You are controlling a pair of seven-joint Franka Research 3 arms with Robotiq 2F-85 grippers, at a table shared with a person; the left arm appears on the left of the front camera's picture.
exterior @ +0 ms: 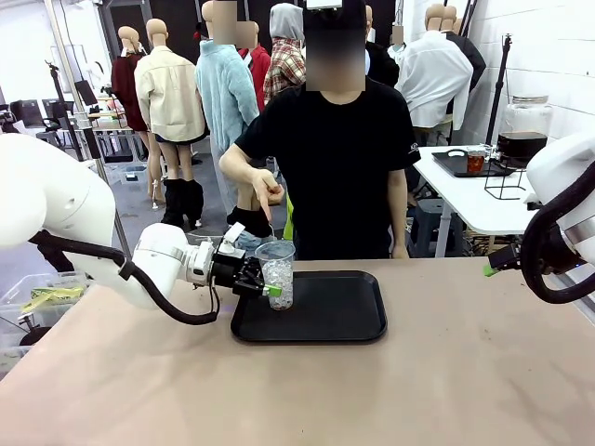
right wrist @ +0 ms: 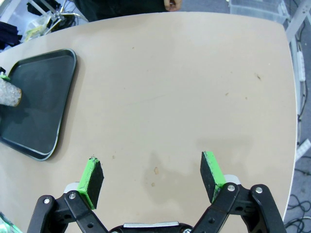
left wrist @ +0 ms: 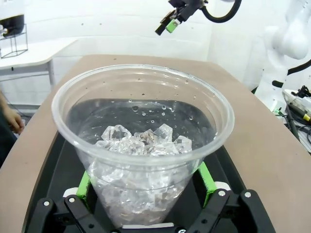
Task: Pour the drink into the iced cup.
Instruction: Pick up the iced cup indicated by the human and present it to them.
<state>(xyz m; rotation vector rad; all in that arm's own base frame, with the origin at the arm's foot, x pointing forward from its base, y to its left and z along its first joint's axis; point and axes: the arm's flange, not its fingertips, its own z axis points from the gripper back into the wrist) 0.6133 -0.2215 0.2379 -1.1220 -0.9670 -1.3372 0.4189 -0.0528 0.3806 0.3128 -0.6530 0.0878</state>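
**Pouring not yet begun.** On the bench (exterior: 279,400), one black tray (exterior: 344,316) carries one clear iced cup (left wrist: 143,145) near its left edge. The cup holds ice cubes but no drink. The left gripper (left wrist: 145,187) straddles the cup, fingers spread, with no squeeze evident. The right gripper (right wrist: 153,179), fingers spread and empty, hovers above the bench's right side. Beyond, a person's hand (exterior: 268,193) points down at the cup. One glass of reddish liquid (exterior: 475,163), likely the drink, stands on a far white table.
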